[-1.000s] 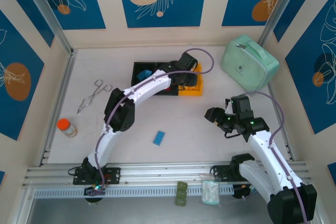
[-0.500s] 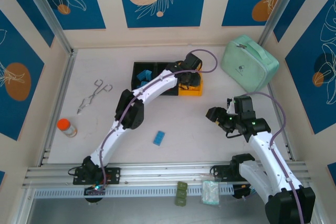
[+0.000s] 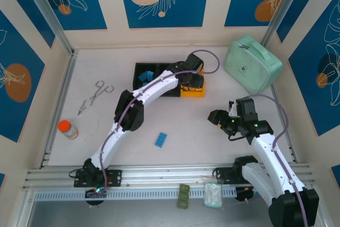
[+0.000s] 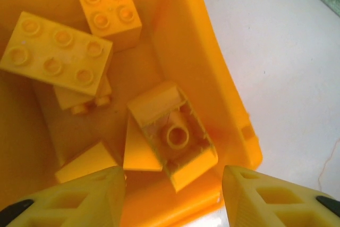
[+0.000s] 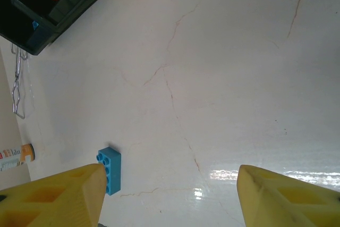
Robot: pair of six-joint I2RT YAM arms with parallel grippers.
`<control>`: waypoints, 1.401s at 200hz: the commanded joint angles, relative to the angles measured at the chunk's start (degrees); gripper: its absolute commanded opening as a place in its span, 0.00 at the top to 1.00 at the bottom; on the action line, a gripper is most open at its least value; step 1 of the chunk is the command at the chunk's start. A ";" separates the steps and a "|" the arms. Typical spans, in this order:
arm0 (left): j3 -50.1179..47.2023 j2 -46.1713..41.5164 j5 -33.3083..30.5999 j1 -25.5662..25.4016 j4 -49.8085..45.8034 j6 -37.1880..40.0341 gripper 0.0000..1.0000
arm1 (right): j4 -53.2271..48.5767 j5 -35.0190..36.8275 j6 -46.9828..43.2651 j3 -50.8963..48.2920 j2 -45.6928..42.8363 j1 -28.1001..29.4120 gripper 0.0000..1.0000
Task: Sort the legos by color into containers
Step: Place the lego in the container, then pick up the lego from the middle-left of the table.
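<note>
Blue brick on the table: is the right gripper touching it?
Apart. The top external view shows bare table between the blue brick and the right gripper.

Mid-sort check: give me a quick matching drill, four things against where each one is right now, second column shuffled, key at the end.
Column A
1. left claw
2. right claw
3. blue lego
4. mint-green case

Column B
a. lying loose on the table, toward its near edge
b. far right corner of the table
c. open above the yellow bin, yellow legos below it
d. open above bare table, holding nothing

Pairs: 1-c, 2-d, 3-a, 4-b
</note>
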 commanded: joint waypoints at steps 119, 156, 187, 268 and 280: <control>-51.18 -41.66 3.92 -0.90 9.49 3.71 0.47 | -3.42 -6.73 -7.53 7.35 0.23 12.47 0.33; -61.90 -49.76 5.44 -1.02 9.69 2.46 0.43 | -3.42 -7.62 -8.18 8.41 1.50 17.18 0.34; -69.32 -54.60 6.36 -1.55 8.35 0.43 0.39 | -3.94 -7.58 -8.69 9.12 3.28 21.39 0.34; -82.25 -55.72 4.35 -9.06 13.15 -7.75 0.31 | -2.13 -4.53 -5.24 5.62 4.37 26.73 0.33; -82.14 -53.98 2.82 -10.74 13.25 -8.51 0.31 | -2.04 -4.20 -4.96 5.19 4.20 26.80 0.33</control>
